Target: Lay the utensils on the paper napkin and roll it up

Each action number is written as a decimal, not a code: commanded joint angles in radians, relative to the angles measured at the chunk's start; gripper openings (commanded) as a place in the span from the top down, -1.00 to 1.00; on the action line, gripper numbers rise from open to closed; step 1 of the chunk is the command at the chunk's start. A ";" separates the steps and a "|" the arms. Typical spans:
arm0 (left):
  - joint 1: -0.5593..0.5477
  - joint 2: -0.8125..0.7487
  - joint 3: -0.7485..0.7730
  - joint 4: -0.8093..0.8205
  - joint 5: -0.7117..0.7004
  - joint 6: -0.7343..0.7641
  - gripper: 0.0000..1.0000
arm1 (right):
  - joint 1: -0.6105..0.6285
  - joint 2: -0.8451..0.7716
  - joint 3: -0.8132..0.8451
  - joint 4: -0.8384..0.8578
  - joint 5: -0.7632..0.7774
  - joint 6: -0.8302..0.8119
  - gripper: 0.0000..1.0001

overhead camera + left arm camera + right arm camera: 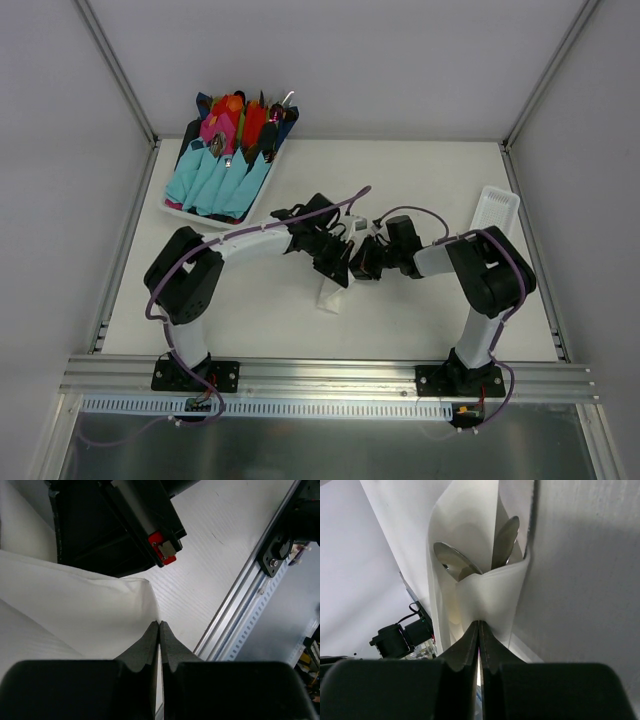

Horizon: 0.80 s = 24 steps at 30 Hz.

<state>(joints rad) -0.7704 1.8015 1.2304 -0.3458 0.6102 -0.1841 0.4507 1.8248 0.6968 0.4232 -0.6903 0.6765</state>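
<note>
Paper napkin (490, 595): thin, soft, matte white sheet, mid-table, curled round the utensils (452, 557), whose glossy grey rounded bowls stand in its fold. Left gripper (159, 626) and right gripper (479, 626): jaws pressed together, each pinching the napkin's edge. Step judged: rolling; next calls for tightening the wrap without tearing paper or spilling cutlery.

The left arm (250, 240) rises from its base, folds at a raised elbow and stretches to the right. The right arm (480, 275) mirrors it, bending left, so the two wrists almost meet midway. The left gripper (159, 625) has its fingers pressed flat together (no gap at the tips). The right gripper (479, 624) is pinched closed on a fold of the paper napkin (490, 597).
</note>
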 commanded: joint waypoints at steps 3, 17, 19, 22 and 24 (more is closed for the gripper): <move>-0.026 0.047 -0.003 0.082 0.086 -0.051 1.00 | 0.005 0.033 -0.005 -0.001 0.055 0.000 0.94; -0.049 0.189 -0.092 0.303 0.089 -0.147 1.00 | 0.003 0.030 -0.017 -0.003 0.049 0.001 0.97; -0.049 0.199 -0.104 0.321 0.088 -0.149 1.00 | 0.002 0.031 -0.016 -0.004 0.046 0.001 0.97; -0.049 0.211 -0.129 0.341 0.088 -0.144 1.00 | 0.002 0.030 -0.014 -0.004 0.038 0.005 0.95; -0.049 0.228 -0.138 0.341 0.092 -0.144 1.00 | 0.000 0.024 -0.007 -0.017 0.031 0.003 0.90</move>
<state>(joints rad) -0.7967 1.9781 1.1271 -0.0326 0.6724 -0.3210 0.4473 1.8301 0.6937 0.4301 -0.7036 0.6922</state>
